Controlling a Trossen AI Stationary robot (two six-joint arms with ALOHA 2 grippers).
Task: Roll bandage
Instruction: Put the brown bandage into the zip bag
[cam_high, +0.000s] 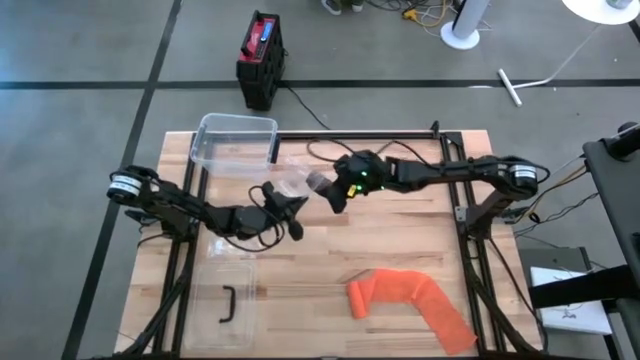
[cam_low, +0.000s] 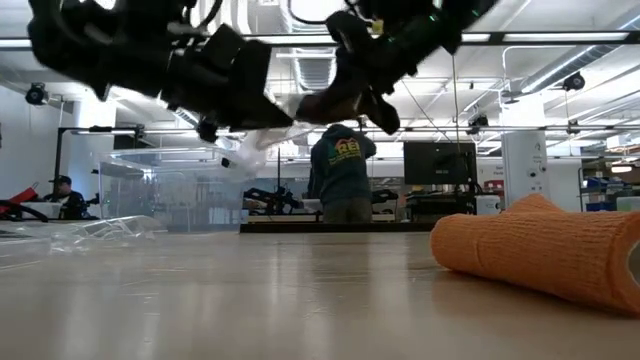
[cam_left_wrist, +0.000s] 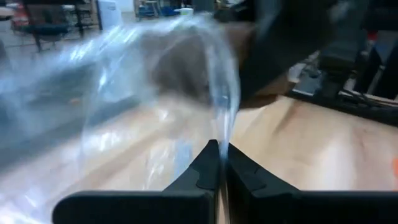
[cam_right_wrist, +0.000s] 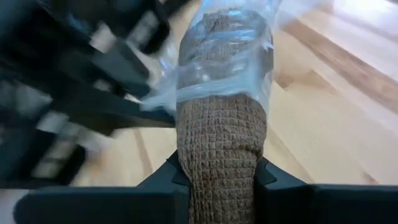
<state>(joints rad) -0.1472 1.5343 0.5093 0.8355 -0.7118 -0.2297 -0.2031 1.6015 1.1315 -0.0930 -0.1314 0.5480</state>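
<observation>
A brown bandage roll sticks with its far end into a clear plastic bag, held above the middle of the table between both grippers. My right gripper is shut on the roll; it also shows in the high view. My left gripper is shut on the bag; it also shows in the high view. An orange bandage lies partly unrolled on the table near its front right. My left gripper pinches a thin fold of the bag's film between its two fingers. The bag is lifted clear of the table and stretches away from the fingers toward the right gripper. My right gripper pinches the brown roll's near end between its two fingers, on two opposite sides. The roll points away along the fingers, clear of the table, its far half inside the bag.
A clear plastic box stands at the table's far left. A clear lid with a black handle lies at the front left. A black and red case stands on the floor beyond the table. A person stands in the room behind.
</observation>
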